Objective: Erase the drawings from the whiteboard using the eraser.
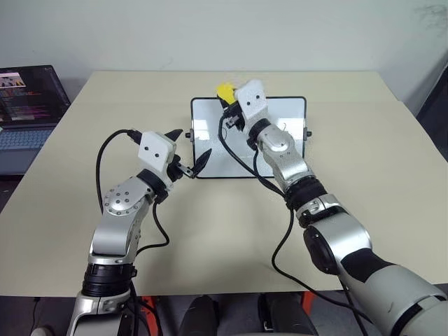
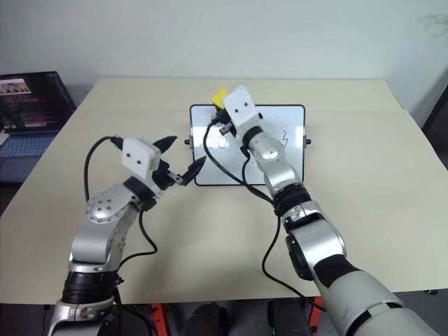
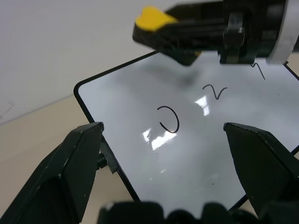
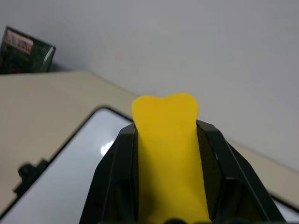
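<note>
Right gripper [image 1: 229,98] is clamping the eraser [image 1: 224,91] above the whiteboard [image 1: 294,115], upper centre of frame. Left gripper [image 1: 187,152] is sitting open at the board's left edge. You're risking a miss or shoving the unheld board if you come down tilted. Drawings [image 3: 169,119] are looking thin, black, unerased on glossy white.

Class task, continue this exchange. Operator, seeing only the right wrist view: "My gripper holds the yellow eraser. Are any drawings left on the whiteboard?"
Observer: Yes, the drawings remain on the whiteboard, unerased.
Operator: Is the eraser touching the board?
Observer: No, the eraser in the right gripper hangs above it, by the far edge.
Operator: And the other arm?
Observer: The left gripper, open, sits at the board's near left corner.
</note>
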Motion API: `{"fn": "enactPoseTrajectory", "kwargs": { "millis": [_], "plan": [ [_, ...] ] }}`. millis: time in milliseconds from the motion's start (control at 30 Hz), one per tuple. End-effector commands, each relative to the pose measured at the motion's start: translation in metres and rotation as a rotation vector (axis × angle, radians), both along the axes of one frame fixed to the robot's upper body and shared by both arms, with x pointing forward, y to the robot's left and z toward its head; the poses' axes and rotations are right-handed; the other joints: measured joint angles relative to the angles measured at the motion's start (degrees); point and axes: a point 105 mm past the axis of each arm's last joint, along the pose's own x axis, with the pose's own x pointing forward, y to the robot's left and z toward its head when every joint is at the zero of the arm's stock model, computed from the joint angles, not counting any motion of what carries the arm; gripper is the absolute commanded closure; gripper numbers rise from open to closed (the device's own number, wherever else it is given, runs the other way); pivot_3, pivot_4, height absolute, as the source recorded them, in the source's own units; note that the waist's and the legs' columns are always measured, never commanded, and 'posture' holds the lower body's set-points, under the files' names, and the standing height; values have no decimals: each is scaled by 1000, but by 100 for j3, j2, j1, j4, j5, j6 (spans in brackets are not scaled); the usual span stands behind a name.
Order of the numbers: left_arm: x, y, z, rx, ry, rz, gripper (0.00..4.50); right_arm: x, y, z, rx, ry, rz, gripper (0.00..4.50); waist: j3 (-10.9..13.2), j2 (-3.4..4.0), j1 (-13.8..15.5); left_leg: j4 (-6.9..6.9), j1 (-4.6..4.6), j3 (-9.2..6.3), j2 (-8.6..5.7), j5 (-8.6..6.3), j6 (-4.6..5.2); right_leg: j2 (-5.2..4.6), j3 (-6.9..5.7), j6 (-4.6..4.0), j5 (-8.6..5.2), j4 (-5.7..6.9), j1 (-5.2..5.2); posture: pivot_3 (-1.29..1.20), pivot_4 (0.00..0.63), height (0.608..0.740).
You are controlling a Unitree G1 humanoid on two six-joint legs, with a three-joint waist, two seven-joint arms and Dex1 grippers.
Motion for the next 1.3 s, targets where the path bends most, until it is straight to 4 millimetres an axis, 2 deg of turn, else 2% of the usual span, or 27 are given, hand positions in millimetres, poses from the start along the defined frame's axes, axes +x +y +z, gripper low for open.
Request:
{"fn": "enactPoseTrajectory", "kwargs": {
  "millis": [33, 200, 567, 767, 1100, 1233, 1300],
  "plan": [
    [-4, -1, 14, 1, -56, -7, 0, 1, 3, 6, -18, -34, -9, 3204, 0, 0, 0, 0, -1, 0, 0, 0, 0, 0, 0, 0, 0, -1, 0, 0, 150, 740],
    [-7, 4, 15, 6, -61, 9, 0, 3, 1, -20, -80, 15, -27, 3204, 0, 0, -5, 0, -2, 0, 0, 0, 0, 0, 0, 0, 0, -1, -1, 0, 150, 740],
    [-8, 9, 15, 7, -68, 34, 0, -12, 19, -44, -90, 48, 43, 3204, 0, 0, -7, 1, -1, 0, 1, 0, 0, 0, 0, 0, 0, 2, -1, 0, 150, 740],
    [-7, 10, 16, 8, -68, 39, 0, -19, 20, -63, -104, 82, 60, 3204, -1, 0, 2, 3, 0, -2, 1, 0, 0, 0, 0, 0, 0, 3, 0, 0, 150, 740],
    [-7, 11, 15, 8, -66, 45, 0, -28, 17, -82, -116, 126, 83, 3204, -1, -1, 2, 3, 2, -2, 1, 0, 0, 0, 0, 0, 0, 3, 1, 0, 150, 740],
    [-7, 10, 14, 6, -64, 43, 0, -34, 18, -84, -113, 126, 101, 3204, -1, -1, 4, 3, 3, -3, 1, 0, 0, 0, -1, 0, 0, 4, 3, 0, 150, 740],
    [-7, 9, 14, 5, -63, 40, 0, -34, 15, -77, -95, 112, 101, 3204, -1, -1, 7, 3, 4, -4, 1, 0, 1, 0, -1, 0, 0, 4, 3, 0, 150, 740]
  ]
}}
